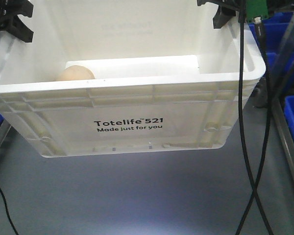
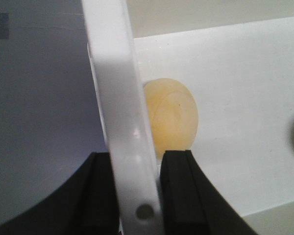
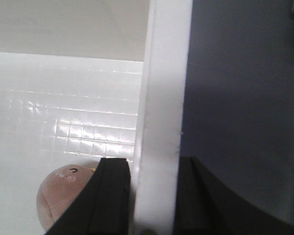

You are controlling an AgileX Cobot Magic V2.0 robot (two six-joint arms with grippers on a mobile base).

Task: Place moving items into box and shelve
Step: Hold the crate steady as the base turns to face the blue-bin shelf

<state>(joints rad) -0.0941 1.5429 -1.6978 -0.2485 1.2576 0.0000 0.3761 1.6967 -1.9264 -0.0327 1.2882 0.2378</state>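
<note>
cream bun (image 2: 174,117) and pinkish toy (image 3: 61,188), lower left, sit in the white crate (image 1: 127,103). left gripper (image 2: 137,164) and right gripper (image 3: 154,169) are each pinched tight on a side rim. shelving step, i reckon: keep it level.

1. left gripper (image 2: 135,161): two matte black, blocky fingers (image 2: 183,196) with square-cut tips.
2. right gripper (image 3: 154,164): the same black fingers (image 3: 112,196), flat inner faces.
3. green circuit board (image 1: 257,10) near the right wrist; two thin black cables (image 1: 242,107) below it.
</note>
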